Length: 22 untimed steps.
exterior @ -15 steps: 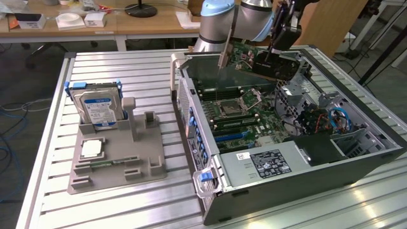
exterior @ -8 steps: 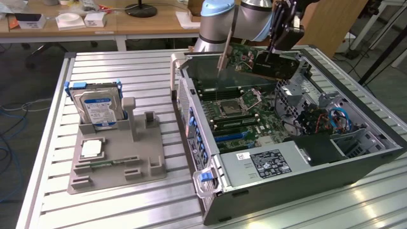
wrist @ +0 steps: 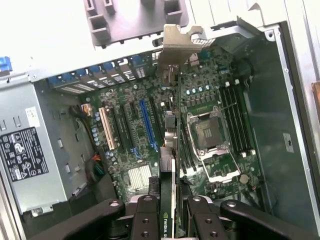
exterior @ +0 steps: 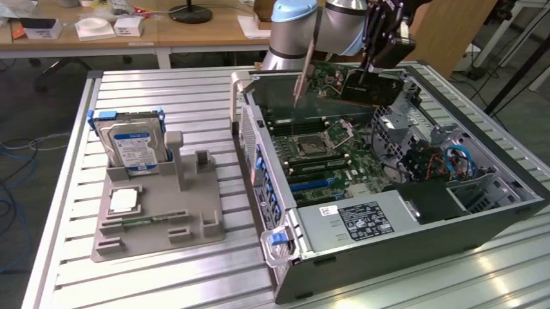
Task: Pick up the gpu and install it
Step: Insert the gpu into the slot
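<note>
gpu (exterior: 348, 84): you find it held in the air over the far end of the open computer case (exterior: 481, 212), toward the exterior view's right. It hangs above the motherboard (exterior: 331, 154) and is not yet seated in a slot.

Reading the exterior view from its left, you see blue cables (exterior: 17, 154) trailing on the floor. Next comes a slatted metal table (exterior: 172, 96) carrying a gray fixture (exterior: 163, 225). A silver hard drive (exterior: 133, 145) with a blue-white label stands upright in that fixture. The case lies on its side just beside the fixture, with its power supply (exterior: 357, 222) at the near end. Behind the table, wooden desks (exterior: 198, 32) hold small white boxes.

In the exterior view the card shows you a green circuit face and sits tilted. In the wrist view it appears edge-on, thin and flat, with a silver end bracket (wrist: 180, 42) at its far end by the case wall.

gripper (exterior: 380, 64): your two black fingers (wrist: 145, 220) are clamped on the card's near end, one on each face.
</note>
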Available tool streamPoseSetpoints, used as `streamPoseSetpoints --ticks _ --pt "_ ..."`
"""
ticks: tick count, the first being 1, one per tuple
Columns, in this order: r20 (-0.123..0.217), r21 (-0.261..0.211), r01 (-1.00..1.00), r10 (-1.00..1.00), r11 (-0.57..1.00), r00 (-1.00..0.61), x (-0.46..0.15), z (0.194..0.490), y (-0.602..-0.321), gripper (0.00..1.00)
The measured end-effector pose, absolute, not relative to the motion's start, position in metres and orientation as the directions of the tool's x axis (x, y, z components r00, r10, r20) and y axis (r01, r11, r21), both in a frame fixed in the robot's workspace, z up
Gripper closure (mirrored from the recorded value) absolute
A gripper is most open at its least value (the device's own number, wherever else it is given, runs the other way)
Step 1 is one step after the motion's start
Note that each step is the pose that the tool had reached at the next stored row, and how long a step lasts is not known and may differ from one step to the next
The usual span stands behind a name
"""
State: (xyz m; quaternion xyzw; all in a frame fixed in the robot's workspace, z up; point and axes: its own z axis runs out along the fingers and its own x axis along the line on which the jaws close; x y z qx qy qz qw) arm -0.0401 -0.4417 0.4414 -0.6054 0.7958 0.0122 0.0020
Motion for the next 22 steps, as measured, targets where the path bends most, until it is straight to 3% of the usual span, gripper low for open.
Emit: streamPoseSetpoints --ticks 22 --pt "-0.018 0.017 -0.996 -0.996 0.087 -0.087 -0.0401 0.4414 -0.4417 0.74"
